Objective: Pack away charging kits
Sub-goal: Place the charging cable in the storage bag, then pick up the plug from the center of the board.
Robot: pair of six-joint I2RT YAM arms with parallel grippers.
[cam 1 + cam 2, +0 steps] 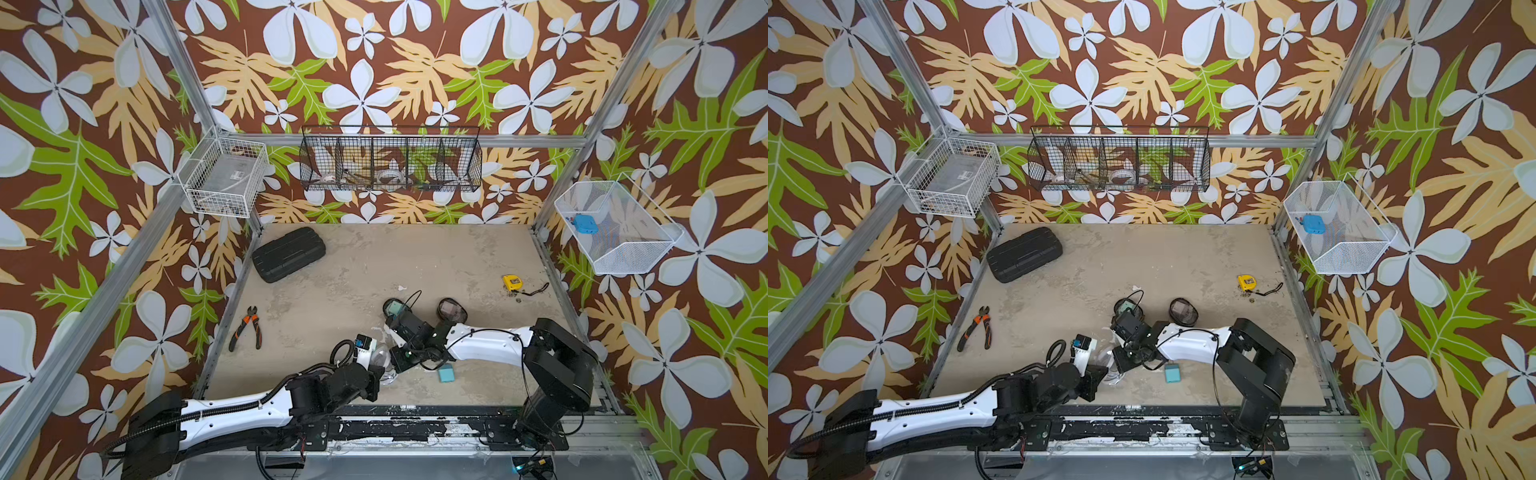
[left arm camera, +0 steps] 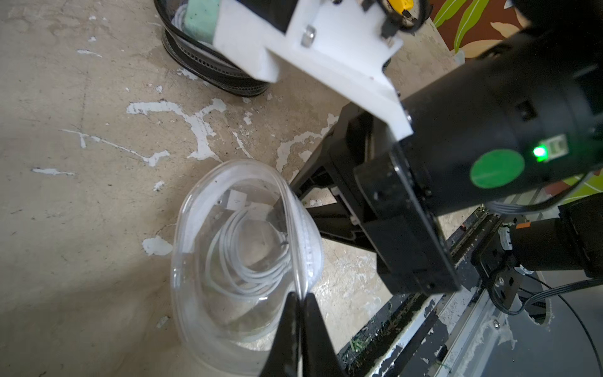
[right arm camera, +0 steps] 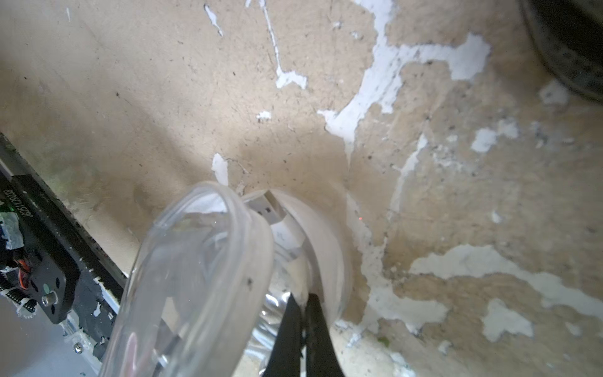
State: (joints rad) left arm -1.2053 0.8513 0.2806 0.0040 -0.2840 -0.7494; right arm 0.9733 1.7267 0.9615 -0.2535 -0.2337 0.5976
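**A:** Which way did the plug lie from the grippers?

**B:** The teal plug (image 1: 446, 374) lay flat on the table (image 1: 374, 266), just right of the clear pouch (image 2: 184, 222). It was beside the right wrist, so the right arm was nearer.

**A:** Was either gripper free?

**B:** No. The left gripper (image 2: 301, 298) was pinched shut on one lip of the pouch. The right gripper (image 3: 305, 300) was closed on the other lip, as far as I could tell. The mouth gaped between them, with the cable (image 2: 243, 284) coiled inside. I'd judge one lip had to be dropped to fetch the plug.

**A:** And the pouch's long axis?

**B:** Roughly near to far, though in both top views the pouch was a blur.

**A:** What was hidden?

**B:** From above, the wrists covered both sets of fingertips. I found no pink plug. The right black pouch (image 1: 451, 309) was too dim to read.
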